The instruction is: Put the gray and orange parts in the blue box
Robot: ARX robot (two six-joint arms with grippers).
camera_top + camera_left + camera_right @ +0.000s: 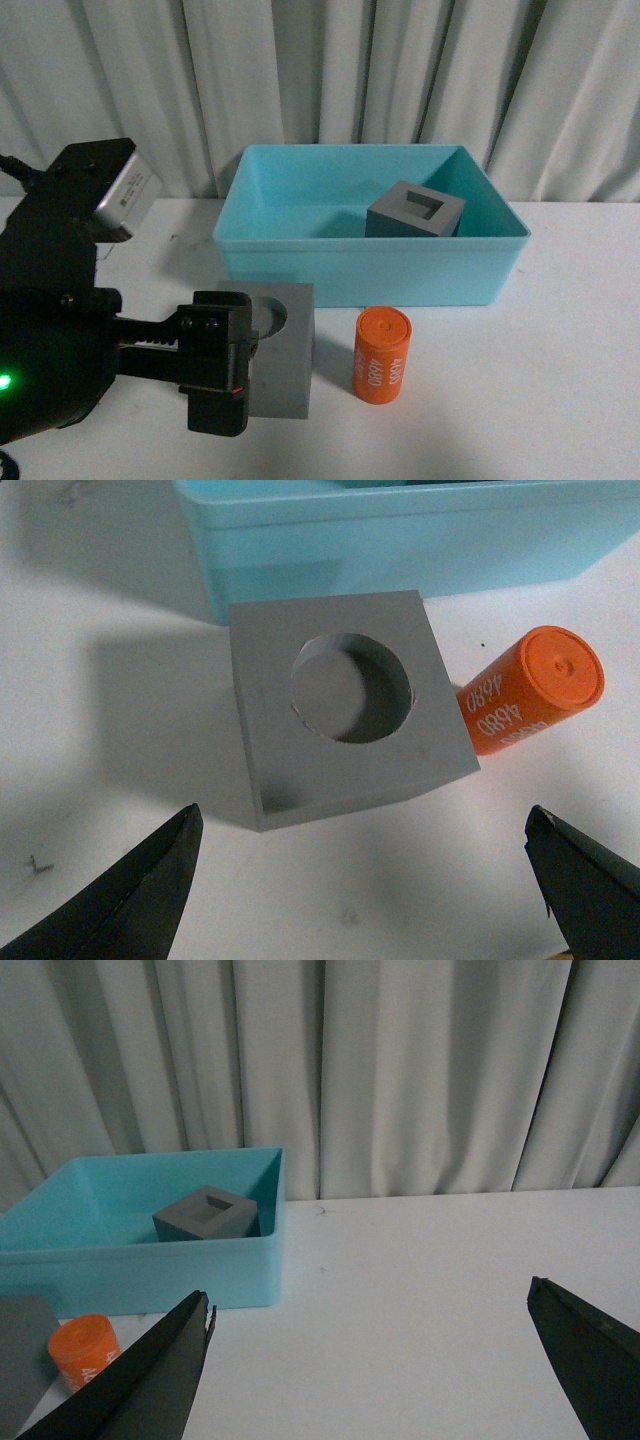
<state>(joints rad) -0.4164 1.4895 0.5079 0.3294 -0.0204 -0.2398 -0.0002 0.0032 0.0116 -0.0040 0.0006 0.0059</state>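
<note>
On the bench (520, 380): gray cube with round recess (285, 350) just before the blue box (370, 265); orange cylinder (382, 355) upright just beside that cube
Inside the blue box: 1 gray cube with rectangular recess (415, 212)
Left pincer (215, 365): spread wide; holds nothing; close to the gray cube with round recess
Right pincer (368, 1300): spread wide; holds nothing

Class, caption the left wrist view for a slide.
Open left gripper faces the round-recess gray cube; orange cylinder stands beside it.
</note>
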